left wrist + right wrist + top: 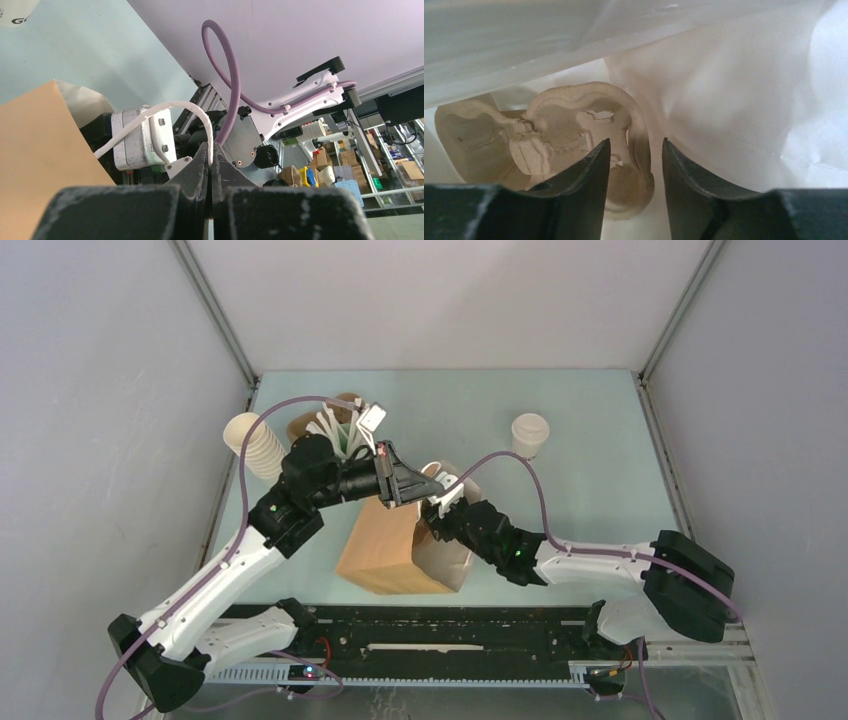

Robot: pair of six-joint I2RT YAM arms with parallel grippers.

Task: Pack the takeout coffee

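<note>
Pale green table (pixel 600 440), plain grey walls (pixel 100 390), metal corner posts (pixel 215 310), cluttered shelves (pixel 350 172) beyond

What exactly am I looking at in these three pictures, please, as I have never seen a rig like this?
These are two robot arms bolted to the near edge of a table. The overhead picture looks down from above and behind them; the other two come from a camera on each wrist. The left claw is shut on a white cord handle of a brown paper bag, holding it up. The right claw reaches into the bag with its fingers apart, holding nothing, above a moulded pulp cup tray inside. On the table stand a lidded takeout coffee, a stack of cups and a cup of white sticks.
</note>
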